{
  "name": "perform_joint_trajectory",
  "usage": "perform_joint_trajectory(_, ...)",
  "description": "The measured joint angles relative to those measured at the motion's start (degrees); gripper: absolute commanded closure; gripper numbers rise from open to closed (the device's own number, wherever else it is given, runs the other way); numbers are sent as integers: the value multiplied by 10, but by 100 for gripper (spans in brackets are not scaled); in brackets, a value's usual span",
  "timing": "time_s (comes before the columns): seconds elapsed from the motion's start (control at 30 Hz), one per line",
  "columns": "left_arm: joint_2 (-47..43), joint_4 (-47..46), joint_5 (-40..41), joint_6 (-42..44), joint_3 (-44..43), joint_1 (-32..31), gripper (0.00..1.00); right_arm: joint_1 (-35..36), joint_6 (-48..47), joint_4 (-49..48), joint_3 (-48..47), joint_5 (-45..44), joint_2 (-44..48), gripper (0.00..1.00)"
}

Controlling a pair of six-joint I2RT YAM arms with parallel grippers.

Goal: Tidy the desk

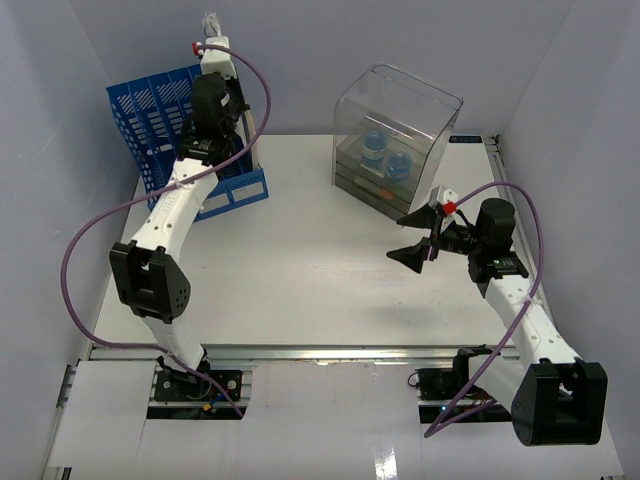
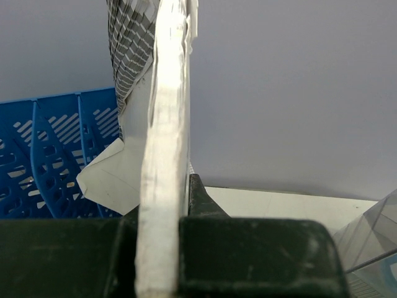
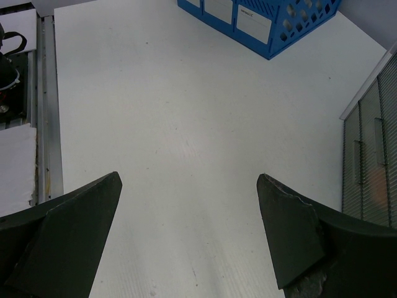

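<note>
The white desk (image 1: 300,270) lies under both arms. My left gripper (image 1: 216,72) is raised over the blue slotted file rack (image 1: 160,110) at the back left. It is shut on a thin white booklet (image 1: 213,45) that stands upright. In the left wrist view the booklet (image 2: 166,124) shows edge-on between the jaws of the left gripper (image 2: 167,198), with a grey patterned face (image 2: 130,43). My right gripper (image 1: 405,238) hovers open above the desk at the right. Nothing is between the fingers of the right gripper (image 3: 189,180), only the bare desk (image 3: 173,124).
A clear plastic drawer box (image 1: 395,130) stands at the back right and holds blue round items (image 1: 386,152). Its drawer fronts (image 3: 372,161) are just ahead of my right gripper. The file rack (image 3: 267,22) is far ahead. An aluminium rail (image 1: 330,352) runs along the front edge.
</note>
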State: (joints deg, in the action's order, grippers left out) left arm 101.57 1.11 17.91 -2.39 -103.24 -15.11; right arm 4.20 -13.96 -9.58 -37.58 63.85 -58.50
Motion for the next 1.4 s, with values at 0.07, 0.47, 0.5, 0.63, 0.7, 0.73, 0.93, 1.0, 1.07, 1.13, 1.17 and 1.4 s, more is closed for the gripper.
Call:
perform_joint_trajectory(0.07, 11, 0, 1, 0, 0, 0, 100, -2, 0, 0, 0, 1, 0, 4)
perform_joint_trajectory(0.47, 24, 3, 2, -3, 8, 2, 100, -6, 0, 0, 0, 9, 0, 4)
perform_joint_trajectory(0.5, 24, 4, -3, -6, 8, 2, 100, -7, 0, 0, 0, 9, 0, 4)
perform_joint_trajectory(0.63, 34, 16, -27, -20, -1, 7, 100, -9, 0, 0, 0, 9, 0, 4)
perform_joint_trajectory(0.7, 39, 20, -38, -30, -1, 11, 100, -10, 0, 0, 0, 9, 0, 4)
perform_joint_trajectory(0.73, 42, 21, -43, -36, -1, 13, 100, -11, 0, 0, 0, 9, 0, 4)
perform_joint_trajectory(0.93, 60, 33, -90, -83, 1, 39, 100, -13, 0, 0, 0, 11, 0, 4)
perform_joint_trajectory(1.0, 60, 33, -107, -98, 6, 51, 100, -14, 0, 0, 0, 11, 0, 4)
perform_joint_trajectory(1.07, 59, 33, -126, -112, 9, 61, 100, -15, 0, 0, 0, 12, 0, 4)
perform_joint_trajectory(1.13, 56, 32, -145, -121, 15, 72, 100, -16, 0, 0, 0, 12, 0, 4)
perform_joint_trajectory(1.17, 55, 32, -155, -126, 17, 78, 100, -16, 0, 0, 0, 13, 0, 4)
perform_joint_trajectory(1.4, 52, 31, -233, -158, 18, 112, 100, -16, 0, 0, 0, 13, 0, 4)
